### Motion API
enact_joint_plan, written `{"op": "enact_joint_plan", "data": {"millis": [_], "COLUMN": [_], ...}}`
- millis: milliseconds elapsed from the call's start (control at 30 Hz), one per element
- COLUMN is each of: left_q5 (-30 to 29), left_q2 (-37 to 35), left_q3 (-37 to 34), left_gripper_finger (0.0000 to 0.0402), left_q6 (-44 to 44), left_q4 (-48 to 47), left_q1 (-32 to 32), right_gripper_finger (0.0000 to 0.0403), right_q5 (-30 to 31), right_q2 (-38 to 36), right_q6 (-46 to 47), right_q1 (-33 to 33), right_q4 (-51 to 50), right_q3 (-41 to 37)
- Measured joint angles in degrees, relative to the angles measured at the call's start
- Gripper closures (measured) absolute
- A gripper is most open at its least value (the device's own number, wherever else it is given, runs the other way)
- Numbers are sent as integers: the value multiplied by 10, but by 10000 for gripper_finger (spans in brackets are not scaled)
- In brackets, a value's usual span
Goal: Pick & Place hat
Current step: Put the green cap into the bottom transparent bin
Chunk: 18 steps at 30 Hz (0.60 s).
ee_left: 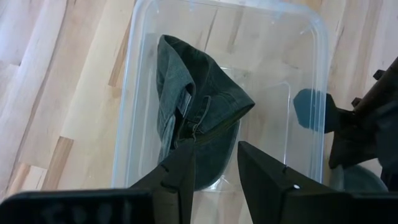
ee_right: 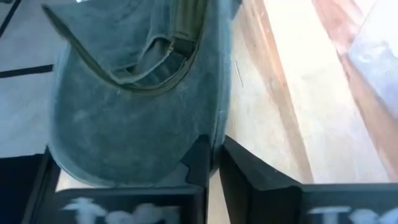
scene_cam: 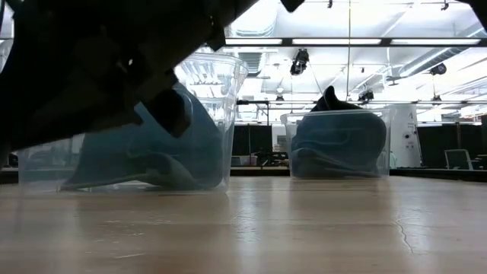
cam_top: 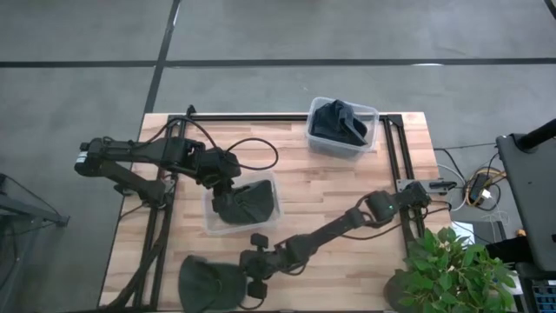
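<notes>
Left claw (cam_top: 228, 193) hangs over the clear bin (cam_top: 268, 184) mid-desk, fingers (ee_left: 180, 177) apart w/ a gap between them, just above a dark denim hat (ee_left: 196, 124) lying crumpled inside that bin. Right claw (cam_top: 252, 280) is down at the desk's (cam_top: 330, 187) front edge, fingers pinched on the rim of a second dark hat (ee_right: 118, 106), which lies flat on the wood near the front-left corner. A second clear bin (cam_top: 369, 122) sits at the back of the desk, right of center, w/ more dark fabric (cam_top: 339, 122) piled in it. A potted green plant (cam_top: 452, 269) stands off the desk's front-right corner.
</notes>
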Motion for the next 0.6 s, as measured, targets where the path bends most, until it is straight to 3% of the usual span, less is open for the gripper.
{"op": "enact_joint_plan", "data": {"millis": [400,600], "left_q5": [-2,-2], "left_q2": [0,0], "left_q3": [0,0], "left_gripper_finger": [289,289], "left_q6": [3,3], "left_q4": [0,0], "left_q1": [0,0], "right_gripper_finger": [392,393], "right_q5": [-16,-15], "right_q2": [-55,-108], "right_q6": [-46,-45], "right_q1": [22,25], "right_q4": [-31,-132], "right_q3": [-2,-2]}}
